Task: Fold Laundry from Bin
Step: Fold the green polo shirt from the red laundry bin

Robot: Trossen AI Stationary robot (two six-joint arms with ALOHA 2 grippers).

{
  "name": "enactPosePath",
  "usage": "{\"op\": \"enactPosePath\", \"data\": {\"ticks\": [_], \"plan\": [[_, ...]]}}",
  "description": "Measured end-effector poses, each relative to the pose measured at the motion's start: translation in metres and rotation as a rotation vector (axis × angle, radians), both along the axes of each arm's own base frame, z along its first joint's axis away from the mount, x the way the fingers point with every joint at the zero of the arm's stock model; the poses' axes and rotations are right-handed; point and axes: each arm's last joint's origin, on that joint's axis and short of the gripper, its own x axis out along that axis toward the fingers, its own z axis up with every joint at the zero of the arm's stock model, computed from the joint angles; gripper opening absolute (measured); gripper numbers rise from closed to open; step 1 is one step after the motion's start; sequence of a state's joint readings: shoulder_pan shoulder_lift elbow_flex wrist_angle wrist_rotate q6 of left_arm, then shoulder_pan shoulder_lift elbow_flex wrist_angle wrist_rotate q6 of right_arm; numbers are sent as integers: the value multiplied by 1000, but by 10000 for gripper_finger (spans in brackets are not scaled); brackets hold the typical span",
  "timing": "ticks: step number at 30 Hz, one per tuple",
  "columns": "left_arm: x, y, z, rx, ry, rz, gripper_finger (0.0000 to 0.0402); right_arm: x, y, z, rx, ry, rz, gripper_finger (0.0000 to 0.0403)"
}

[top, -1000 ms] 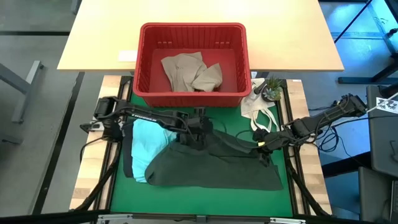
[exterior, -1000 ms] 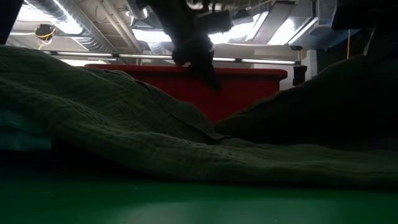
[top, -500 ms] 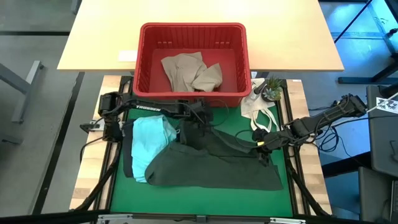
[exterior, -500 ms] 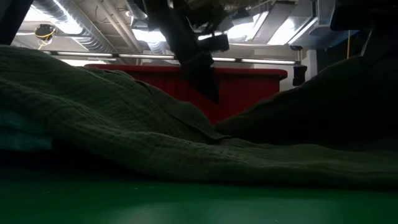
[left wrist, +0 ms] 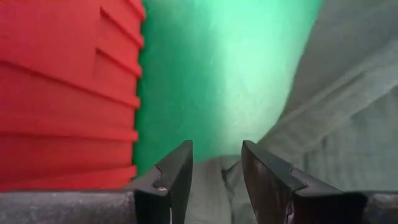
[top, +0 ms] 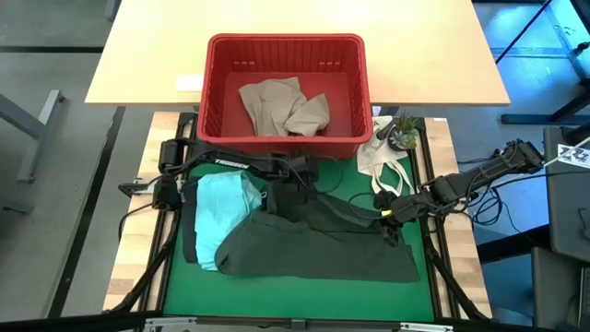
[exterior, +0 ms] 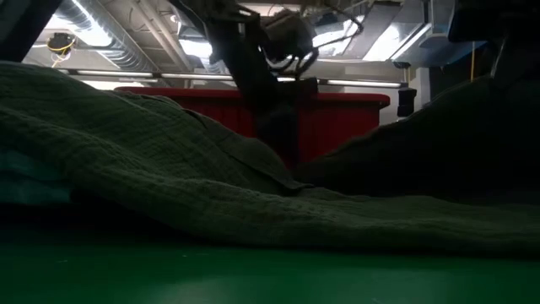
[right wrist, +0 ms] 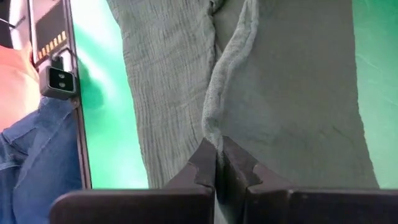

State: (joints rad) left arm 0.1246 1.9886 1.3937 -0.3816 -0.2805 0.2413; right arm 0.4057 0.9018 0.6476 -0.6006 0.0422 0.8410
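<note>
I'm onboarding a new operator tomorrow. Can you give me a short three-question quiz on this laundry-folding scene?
1. True or false: the red bin is empty.
2. The right tool is: A) open above the mat; B) shut on the olive garment; C) inside the bin.
3. Fill in: the left tool has its fingers apart, just beside the bin's ____ wall.

Key
1. False: a beige garment lies in it.
2. B: its fingers pinch a ridge of the cloth.
3. Outer; green mat shows between the fingers, with olive cloth at their tips.
</note>
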Motion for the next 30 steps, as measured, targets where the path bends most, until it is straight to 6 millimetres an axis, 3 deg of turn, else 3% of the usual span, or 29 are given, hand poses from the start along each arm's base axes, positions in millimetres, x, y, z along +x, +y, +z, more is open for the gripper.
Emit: {"op": "enactPosePath", "data": {"ticks": [22, 30], "plan": [[-5, 3, -10, 15, 75, 53, 133, 0, 0, 0, 0, -1, 10, 7], [-2, 3, -28, 7, 122, 50, 133, 0, 0, 0, 0, -3, 10, 7]]}}
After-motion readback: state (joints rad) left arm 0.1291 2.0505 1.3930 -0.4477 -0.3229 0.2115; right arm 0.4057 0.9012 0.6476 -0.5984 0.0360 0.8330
